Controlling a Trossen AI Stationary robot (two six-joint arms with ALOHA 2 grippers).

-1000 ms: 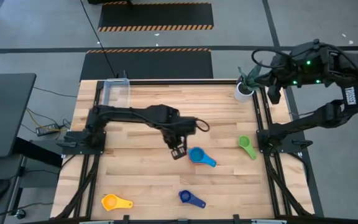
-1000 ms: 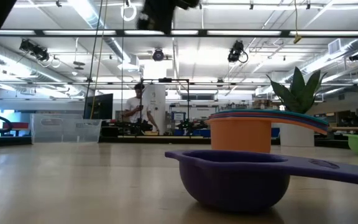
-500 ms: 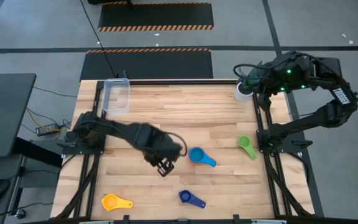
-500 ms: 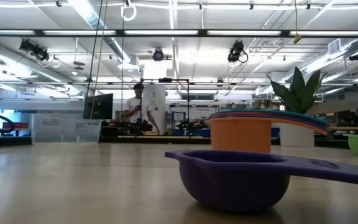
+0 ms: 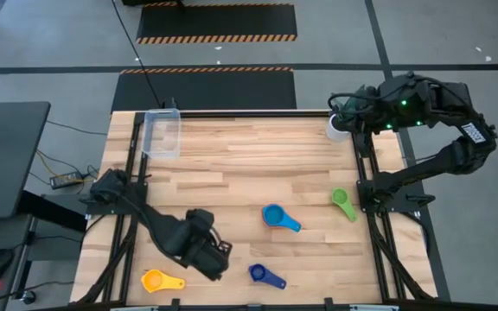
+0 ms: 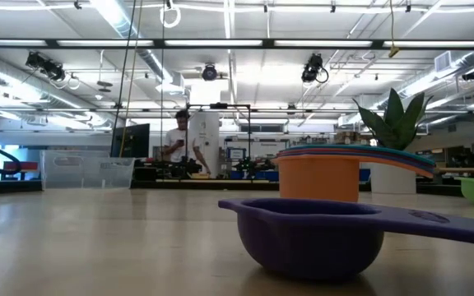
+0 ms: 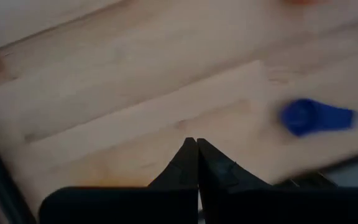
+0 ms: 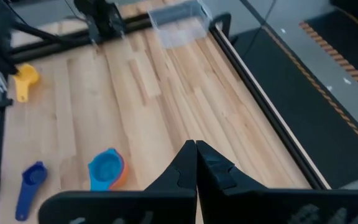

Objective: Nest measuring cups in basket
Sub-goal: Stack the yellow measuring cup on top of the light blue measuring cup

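A nested stack of measuring cups, light blue on top, stands on its base mid-table; the low view shows an orange cup at its bottom. A dark blue cup and a yellow-orange cup lie near the near edge. A green cup lies at the right. The clear basket stands at the far-left corner. My left gripper is shut, between the yellow-orange and dark blue cups. My right gripper is shut, high over the far-right corner.
A white pot with a green plant stands at the far-right corner, right under my right arm. Black rails run along the table's left and right sides. Bare wood lies between the basket and the cup stack. A person stands far behind the table.
My left gripper has swung from beside the blue cup stack at mid-table toward the near-left, and is now between the yellow-orange and dark blue cups. My right gripper has moved left from beyond the far-right corner to over the plant pot. No cup has moved.
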